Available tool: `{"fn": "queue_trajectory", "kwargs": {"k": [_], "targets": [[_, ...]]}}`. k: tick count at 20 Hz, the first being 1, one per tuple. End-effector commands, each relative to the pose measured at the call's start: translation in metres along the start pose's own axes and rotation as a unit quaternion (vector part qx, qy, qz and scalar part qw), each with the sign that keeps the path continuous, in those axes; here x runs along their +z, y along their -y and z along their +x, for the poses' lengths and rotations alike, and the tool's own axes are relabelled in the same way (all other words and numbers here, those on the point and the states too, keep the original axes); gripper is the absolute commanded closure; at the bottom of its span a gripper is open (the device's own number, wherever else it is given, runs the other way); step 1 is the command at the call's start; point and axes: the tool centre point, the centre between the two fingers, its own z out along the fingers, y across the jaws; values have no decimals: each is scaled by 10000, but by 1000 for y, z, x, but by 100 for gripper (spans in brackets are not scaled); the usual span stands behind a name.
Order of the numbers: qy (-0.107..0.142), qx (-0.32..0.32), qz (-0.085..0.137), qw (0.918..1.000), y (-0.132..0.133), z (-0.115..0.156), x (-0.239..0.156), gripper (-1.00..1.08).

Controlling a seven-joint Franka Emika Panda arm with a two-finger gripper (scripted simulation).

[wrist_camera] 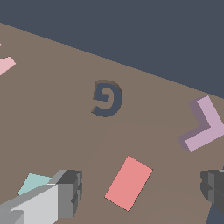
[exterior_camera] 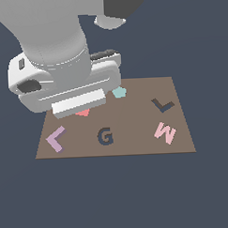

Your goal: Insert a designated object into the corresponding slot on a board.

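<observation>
Lilac is the colour to watch: the small L-shaped piece lies flat on the brown board, out toward nine o'clock from the dark G cut-out in the exterior view, untouched and free to be lifted. Its matching dark L-shaped slot sits well apart, toward two o'clock from the G, just above the pink W. The piece will probably have to be carried across the board and turned to fit.

The tool hangs open above the board. In the wrist view its two fingers stand wide apart with nothing between them but the salmon-red rectangle lying on the board below. It looks poised over the wrong shape, so it likely needs to shift toward the lilac piece before descending. A pale teal shape lies near the arm.
</observation>
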Motion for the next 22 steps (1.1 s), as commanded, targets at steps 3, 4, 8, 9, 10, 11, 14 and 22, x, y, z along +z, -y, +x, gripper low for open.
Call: {"fn": "queue_trajectory", "kwargs": {"k": [3, 4, 8, 9, 10, 11, 14, 22], "targets": [[22, -570, 19, 9984, -27, 1, 20, -92], [27, -698, 23, 9976, -33, 2, 25, -92], [47, -1171, 37, 9931, -55, 7, 42, -92], [51, -1278, 40, 9918, -60, 8, 45, -92], [56, -1380, 43, 9904, -65, 9, 49, -92], [60, -1477, 45, 9890, -69, 11, 53, -92], [72, -1738, 52, 9847, -81, 15, 62, -92], [93, -2195, 61, 9756, -100, 26, 78, -92]]}}
